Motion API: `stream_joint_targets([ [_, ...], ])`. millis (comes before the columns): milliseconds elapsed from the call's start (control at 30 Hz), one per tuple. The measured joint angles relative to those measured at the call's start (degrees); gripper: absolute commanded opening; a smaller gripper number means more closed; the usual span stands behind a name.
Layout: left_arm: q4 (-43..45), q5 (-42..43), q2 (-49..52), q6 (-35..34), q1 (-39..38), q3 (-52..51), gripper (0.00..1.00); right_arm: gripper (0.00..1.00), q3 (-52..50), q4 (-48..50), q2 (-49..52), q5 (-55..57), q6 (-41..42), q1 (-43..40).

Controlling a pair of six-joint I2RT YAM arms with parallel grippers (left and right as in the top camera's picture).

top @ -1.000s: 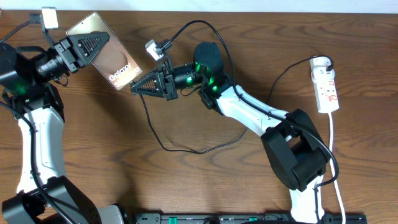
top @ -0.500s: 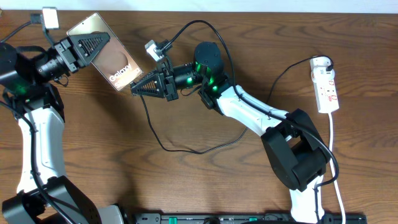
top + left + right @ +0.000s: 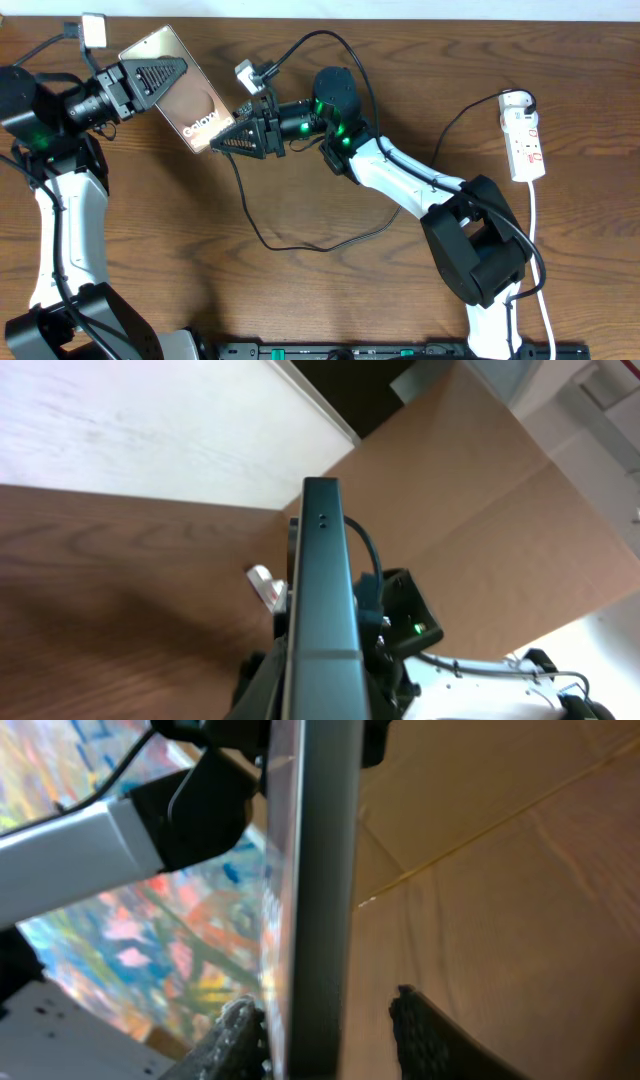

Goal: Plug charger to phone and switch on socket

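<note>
Phone (image 3: 200, 115), charger (image 3: 315, 245) and socket (image 3: 525, 140): one of each.

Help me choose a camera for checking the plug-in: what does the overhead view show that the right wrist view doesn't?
Only overhead: the socket, the charger with its looping cable, and the phone face-on with its lettering. Only right wrist: a close look at the right end effector, its fingers standing apart on either side of the phone's thin edge. Both: the phone itself, held up by the left end effector.
</note>
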Motion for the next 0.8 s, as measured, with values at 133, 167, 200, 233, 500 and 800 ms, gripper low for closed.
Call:
stream_joint_targets([
  [133,-0.1,0.6,0.0,0.0,-0.1,0.0,0.07,0.99,0.1,0.1,0.0,1.0,0.1,0.0],
  [167,-0.1,0.7,0.0,0.0,-0.1,0.0,0.08,0.99,0.1,0.0,0.0,1.2,0.1,0.0],
  [200,-0.1,0.7,0.0,0.0,-0.1,0.0,0.07,0.99,0.2,0.0,0.0,1.3,0.1,0.0],
  [233,-0.1,0.8,0.0,0.1,-0.1,0.0,0.07,0.99,0.2,0.0,0.0,1.4,0.3,0.0],
  [500,-0.2,1.3,0.0,0.1,2.7,0.0,0.07,0.99,0.2,-0.1,0.0,1.5,0.6,0.0],
  [800,-1.2,1.7,0.0,-0.2,8.0,0.0,0.08,0.99,0.2,-0.1,0.0,1.6,0.7,0.0],
])
